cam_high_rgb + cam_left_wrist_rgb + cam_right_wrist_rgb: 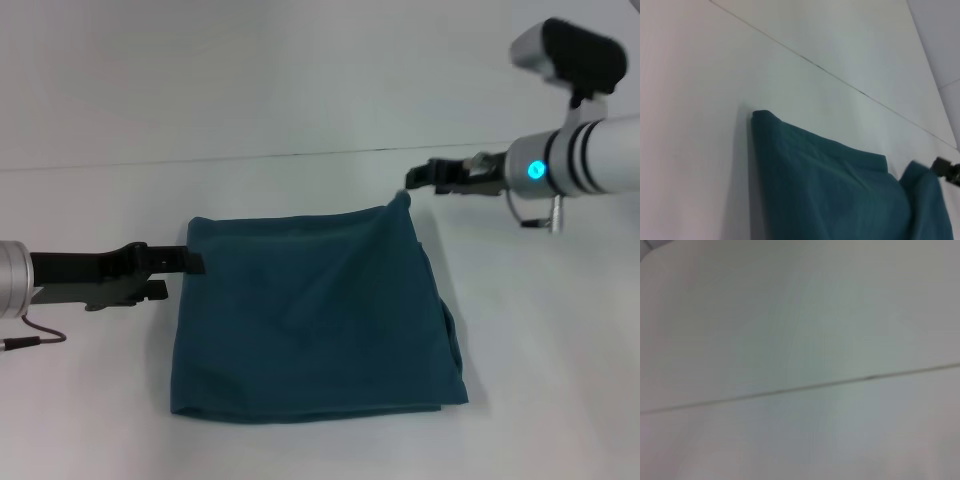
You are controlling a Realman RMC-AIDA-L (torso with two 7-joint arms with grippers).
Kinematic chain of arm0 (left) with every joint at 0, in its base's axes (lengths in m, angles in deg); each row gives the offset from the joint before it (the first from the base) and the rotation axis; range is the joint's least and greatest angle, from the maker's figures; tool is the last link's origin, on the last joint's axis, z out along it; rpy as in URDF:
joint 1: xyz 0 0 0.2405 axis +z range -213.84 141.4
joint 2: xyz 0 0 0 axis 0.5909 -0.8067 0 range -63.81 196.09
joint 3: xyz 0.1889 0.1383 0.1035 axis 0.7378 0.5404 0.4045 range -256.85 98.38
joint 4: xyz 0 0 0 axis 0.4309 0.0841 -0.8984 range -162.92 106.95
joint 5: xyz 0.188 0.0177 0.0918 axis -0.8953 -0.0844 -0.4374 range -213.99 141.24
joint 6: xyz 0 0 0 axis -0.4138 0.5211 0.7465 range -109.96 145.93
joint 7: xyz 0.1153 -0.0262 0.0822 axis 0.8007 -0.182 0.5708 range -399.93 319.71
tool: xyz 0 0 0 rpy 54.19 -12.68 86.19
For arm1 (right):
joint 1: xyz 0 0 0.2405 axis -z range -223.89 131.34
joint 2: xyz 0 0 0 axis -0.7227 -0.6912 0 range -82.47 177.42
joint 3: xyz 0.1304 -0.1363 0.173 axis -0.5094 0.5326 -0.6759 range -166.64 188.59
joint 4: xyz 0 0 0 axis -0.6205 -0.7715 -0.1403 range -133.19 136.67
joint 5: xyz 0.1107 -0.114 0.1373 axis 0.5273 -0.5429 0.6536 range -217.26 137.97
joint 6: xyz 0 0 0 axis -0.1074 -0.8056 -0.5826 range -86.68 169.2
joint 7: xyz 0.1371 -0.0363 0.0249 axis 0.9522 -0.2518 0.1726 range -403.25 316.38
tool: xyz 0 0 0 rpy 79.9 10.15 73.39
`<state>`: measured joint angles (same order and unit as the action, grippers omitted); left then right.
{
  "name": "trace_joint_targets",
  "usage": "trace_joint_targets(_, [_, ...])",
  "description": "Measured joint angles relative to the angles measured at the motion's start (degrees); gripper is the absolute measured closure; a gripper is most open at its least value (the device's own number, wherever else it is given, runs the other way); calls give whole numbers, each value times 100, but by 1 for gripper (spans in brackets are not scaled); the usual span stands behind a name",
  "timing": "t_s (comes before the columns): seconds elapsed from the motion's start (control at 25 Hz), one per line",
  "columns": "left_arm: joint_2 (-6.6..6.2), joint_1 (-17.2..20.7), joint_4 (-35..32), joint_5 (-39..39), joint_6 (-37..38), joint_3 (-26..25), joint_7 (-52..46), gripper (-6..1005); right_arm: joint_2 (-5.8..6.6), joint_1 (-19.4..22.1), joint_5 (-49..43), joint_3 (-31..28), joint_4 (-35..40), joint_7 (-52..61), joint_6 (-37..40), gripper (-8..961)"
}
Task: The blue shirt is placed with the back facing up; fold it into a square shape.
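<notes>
The blue shirt [315,320] lies folded into a rough square on the white table, plain teal side up. My right gripper [411,180] is at its far right corner, opening just beside that corner, which stands pulled up off the table. The left wrist view shows the same raised corner [920,180] beside the right gripper [946,170]. My left gripper [192,262] reaches in low from the left, its tip at the shirt's left edge just below the far left corner [760,116], which lies flat.
White table [320,110] all around the shirt, with a thin dark seam line [250,157] running across behind it. The right wrist view shows only the tabletop and that seam line [805,386].
</notes>
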<state>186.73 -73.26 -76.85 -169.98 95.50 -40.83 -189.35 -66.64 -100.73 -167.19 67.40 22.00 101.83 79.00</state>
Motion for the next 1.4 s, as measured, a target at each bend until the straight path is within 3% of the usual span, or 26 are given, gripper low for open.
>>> trace_joint_targets(0.12, [0,7,0,2,0,0,0,244,173,58,12,-15,162,194,138,450])
trace_joint_targets(0.36, [-7,11,0,2,-7,-7,0,244,518,107,19,-259,403,485,810,452])
trace_joint_targets(0.52, [-8,13,0,2,-12,-9,0,244,569,102,23,-573,407,489,1346,454])
trace_joint_targets(0.64, [5,20,0,2,-42,-9,0,245,436,55,72,-672,376,465,1779,455])
trace_joint_targets(0.76, [14,23,0,1,-79,-9,0,244,183,58,231,-694,377,434,1937,456])
trace_joint_targets(1.0, [17,52,0,54,-90,-17,0,245,-161,103,517,-697,351,337,1626,457])
trace_joint_targets(1.12, [17,72,0,59,-98,-27,0,245,-238,108,489,-579,271,336,1221,458])
trace_joint_targets(1.4, [18,94,0,63,-109,-54,0,244,-250,20,263,-82,-70,398,320,460])
